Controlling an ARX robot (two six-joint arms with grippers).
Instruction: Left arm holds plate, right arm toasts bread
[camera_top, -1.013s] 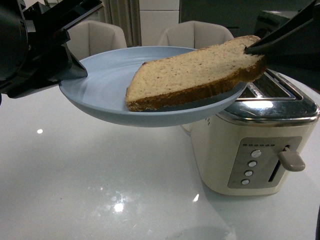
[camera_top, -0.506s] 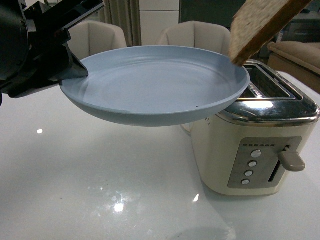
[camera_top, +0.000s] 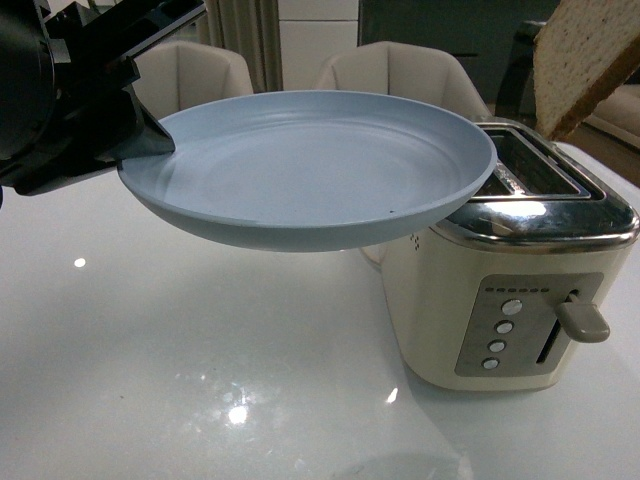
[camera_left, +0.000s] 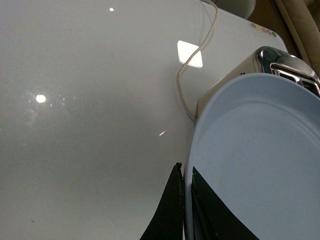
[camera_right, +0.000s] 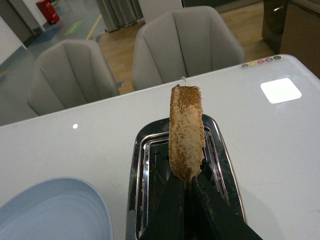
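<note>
Only part of the bread (camera_top: 585, 60) shows in the front view. It hangs tilted in the upper right corner, cut off by the top and right edges, and whatever grips it lies outside the frame there. The right wrist view shows it edge-on at centre frame. It is a thin upright strip of pale crumb with darker brown crust at the far end. It stands above the toaster (camera_right: 136, 170), not down in the slots (camera_right: 155, 170); which slot it is over I cannot tell.

The right end effector (camera_right: 186, 184), at bottom centre, is clamped on the bread's near end, with a black jaw against each face.

The left arm (camera_top: 60, 100) fills the upper left of the front view, mostly cut off.

At the bottom of the left wrist view, the left end effector (camera_left: 186, 172) pinches the rim of the plate (camera_left: 260, 160), one jaw on either side.

The plate is pale blue and shallow with faint rings, held about level above the white table (camera_top: 200, 380). Its right rim overlaps the toaster's chrome top; whether they touch is unclear.
</note>
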